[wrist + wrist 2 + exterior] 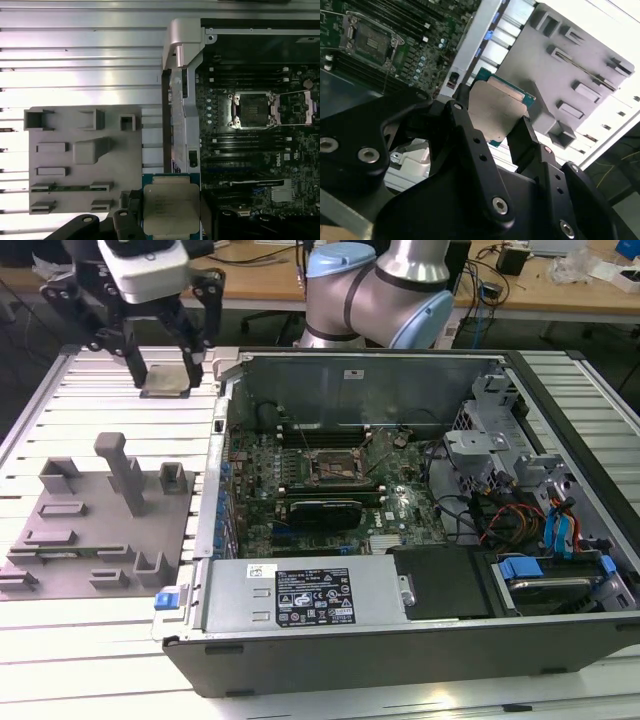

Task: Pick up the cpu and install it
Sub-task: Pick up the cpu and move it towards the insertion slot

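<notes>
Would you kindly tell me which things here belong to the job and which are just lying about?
Job: cpu, held in gripper; socket.
Lying about: grey plate with blocks; power supply; cables.

In the upper left of the exterior view the tool (167, 370) hangs over the surface (60, 640). The cpu (168, 383) sits between its fingers, which touch two opposite edges. Lower in the frame, at the left, a block plate (100, 530) lies on the surface. The open computer case (400, 660) takes the centre and right, just beside the plate. Inside the case the motherboard socket (333, 466) lies at the frame's centre. A power supply (310, 595) lies along the lower side and drive bays (545, 570) are at the lower right. The arm's base (375, 295) stands behind the case at the top centre.
</notes>
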Available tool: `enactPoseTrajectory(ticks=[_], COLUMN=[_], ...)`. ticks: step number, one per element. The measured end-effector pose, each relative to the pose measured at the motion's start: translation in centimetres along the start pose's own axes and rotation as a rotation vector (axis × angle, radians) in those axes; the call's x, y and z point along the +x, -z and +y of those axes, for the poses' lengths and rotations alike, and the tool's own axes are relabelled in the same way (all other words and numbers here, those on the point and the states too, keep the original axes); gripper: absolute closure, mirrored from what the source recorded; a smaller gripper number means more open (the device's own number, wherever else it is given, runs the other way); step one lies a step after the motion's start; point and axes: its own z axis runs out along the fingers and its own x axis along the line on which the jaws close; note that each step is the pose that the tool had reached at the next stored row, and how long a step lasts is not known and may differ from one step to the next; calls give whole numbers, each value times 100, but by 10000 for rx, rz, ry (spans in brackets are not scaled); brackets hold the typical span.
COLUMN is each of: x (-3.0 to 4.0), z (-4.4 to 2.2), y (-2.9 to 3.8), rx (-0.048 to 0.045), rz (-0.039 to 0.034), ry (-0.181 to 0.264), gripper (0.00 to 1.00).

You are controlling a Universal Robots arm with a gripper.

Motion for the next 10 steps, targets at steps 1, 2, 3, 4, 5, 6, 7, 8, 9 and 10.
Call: enactPoseTrajectory(ticks=[1,2,3,4,5,6,7,8,9,10], x=[-37,-63,-93,-122,-179,-237,-298,-330,-362,-390], z=[1,2,3,4,5,7,9,9,10,10], y=[-2,-3,-5,-6,-10,-13,-16,-17,-19,-21], rx=[0,0,0,0,-1,0,0,0,0,0], rz=[0,1,1,1,1,1,1,1,1,1], ry=[-2,-1,-2,-1,0,-2,-3,-1,0,0], gripper=[45,45,45,45,45,45,45,45,45,45])
